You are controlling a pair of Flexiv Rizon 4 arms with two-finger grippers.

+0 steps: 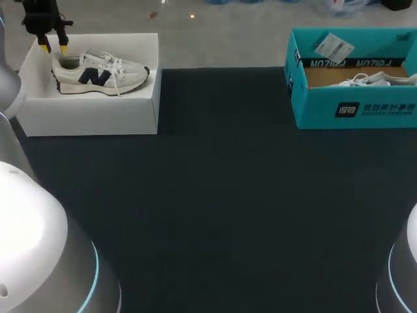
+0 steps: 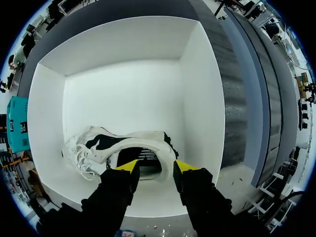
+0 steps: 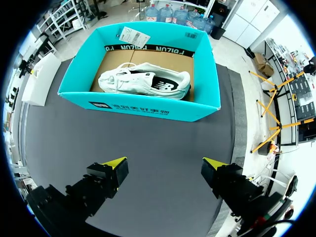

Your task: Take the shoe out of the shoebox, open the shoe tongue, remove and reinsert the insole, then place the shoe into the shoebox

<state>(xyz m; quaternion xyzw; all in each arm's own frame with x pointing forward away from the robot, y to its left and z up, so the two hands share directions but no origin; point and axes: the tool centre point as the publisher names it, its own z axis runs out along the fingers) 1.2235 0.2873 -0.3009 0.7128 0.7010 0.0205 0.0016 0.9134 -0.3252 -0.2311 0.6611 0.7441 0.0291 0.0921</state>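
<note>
On a dark table [image 1: 221, 195], the shoe [image 1: 98, 73] lay along its white shoebox [image 1: 91, 116], toe to my right, my left gripper [image 1: 54, 47] parted above its heel, right gripper [image 3: 164, 163] parted too.

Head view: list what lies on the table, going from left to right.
White shoebox holding a white and navy shoe → bare dark table → teal shoebox holding a white shoe.
</note>
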